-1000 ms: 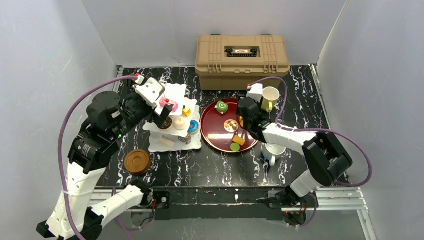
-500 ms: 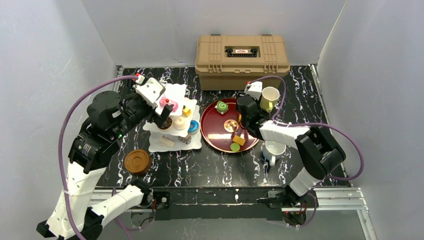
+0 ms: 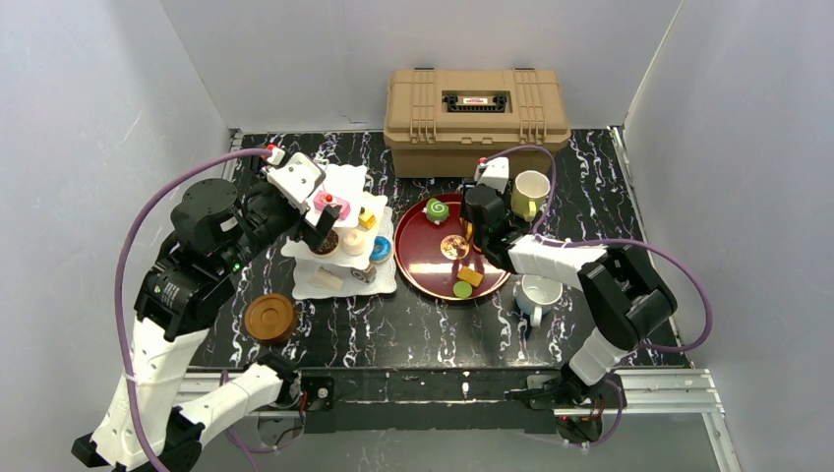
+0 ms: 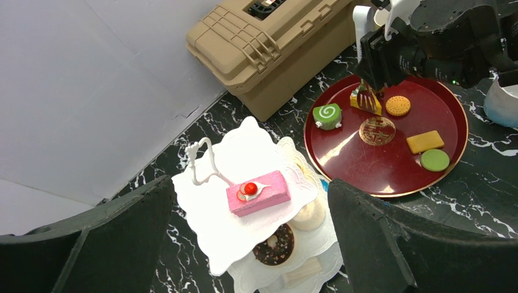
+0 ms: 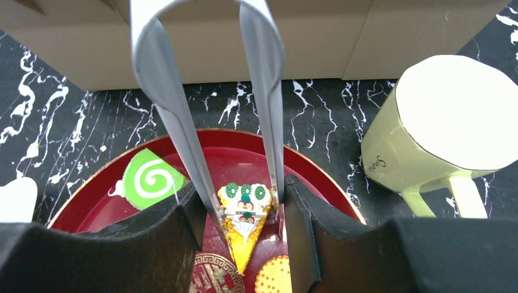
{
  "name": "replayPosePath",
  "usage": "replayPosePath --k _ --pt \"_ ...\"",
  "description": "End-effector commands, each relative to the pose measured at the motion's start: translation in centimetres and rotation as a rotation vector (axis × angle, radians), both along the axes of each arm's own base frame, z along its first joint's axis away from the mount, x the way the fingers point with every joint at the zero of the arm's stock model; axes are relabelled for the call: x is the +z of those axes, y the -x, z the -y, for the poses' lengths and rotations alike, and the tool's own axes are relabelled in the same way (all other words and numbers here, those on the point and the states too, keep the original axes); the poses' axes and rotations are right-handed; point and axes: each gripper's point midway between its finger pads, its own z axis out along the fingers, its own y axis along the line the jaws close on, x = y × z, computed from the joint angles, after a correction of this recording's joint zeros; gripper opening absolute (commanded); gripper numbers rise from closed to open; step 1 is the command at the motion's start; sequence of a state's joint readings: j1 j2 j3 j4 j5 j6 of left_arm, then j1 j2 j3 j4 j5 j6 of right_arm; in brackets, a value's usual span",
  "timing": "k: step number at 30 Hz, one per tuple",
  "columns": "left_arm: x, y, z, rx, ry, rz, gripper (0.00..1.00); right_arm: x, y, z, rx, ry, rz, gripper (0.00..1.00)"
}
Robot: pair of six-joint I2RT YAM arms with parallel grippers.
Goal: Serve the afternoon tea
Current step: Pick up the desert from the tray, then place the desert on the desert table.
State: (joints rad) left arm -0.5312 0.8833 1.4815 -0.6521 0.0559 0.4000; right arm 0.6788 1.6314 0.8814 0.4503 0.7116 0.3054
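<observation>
My right claw [image 5: 241, 192] grips the metal tongs [image 5: 177, 122], whose blades flank the yellow wedge cake [image 5: 244, 220] on the far right part of the dark red tray [image 5: 231, 162]. The wedge lies flat, long axis near-far, tip pointing near.

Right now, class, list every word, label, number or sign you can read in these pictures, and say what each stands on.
"Simple", as far as the small sideways script can be read: on the side of the cream-yellow mug.
Red label on the tan case: too small to read.
Gold emblem in the middle of the dark red tray: an ornamental sign, not legible.
No numbers can be read.
</observation>
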Motion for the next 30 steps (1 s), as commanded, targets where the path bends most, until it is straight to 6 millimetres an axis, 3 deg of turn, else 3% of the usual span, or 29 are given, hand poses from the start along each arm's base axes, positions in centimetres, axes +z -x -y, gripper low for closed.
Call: replayPosePath --k 1,6,16,23,30 --pt "0.9 0.2 -0.1 -0.003 0.007 0.023 0.94 6.4 -0.9 -1.6 0.076 -0.063 0.134 0.27" --pt "1.0 0.2 -0.2 0.0 0.007 0.029 0.94 12.8 -0.1 -2.9 0.201 -0.073 0.215 0.26" --pt "1.3 0.4 -0.3 -0.002 0.014 0.035 0.94 25.4 1.6 -8.6 0.529 -0.157 0.317 0.26" --pt "1.3 0.5 -0.3 -0.001 0.016 0.036 0.94 30.9 3.3 -12.5 0.676 -0.236 0.383 0.26" --pt "1.2 0.4 -0.2 -0.004 0.023 0.03 0.94 32.9 6.1 -17.4 0.794 -0.254 0.397 0.27"
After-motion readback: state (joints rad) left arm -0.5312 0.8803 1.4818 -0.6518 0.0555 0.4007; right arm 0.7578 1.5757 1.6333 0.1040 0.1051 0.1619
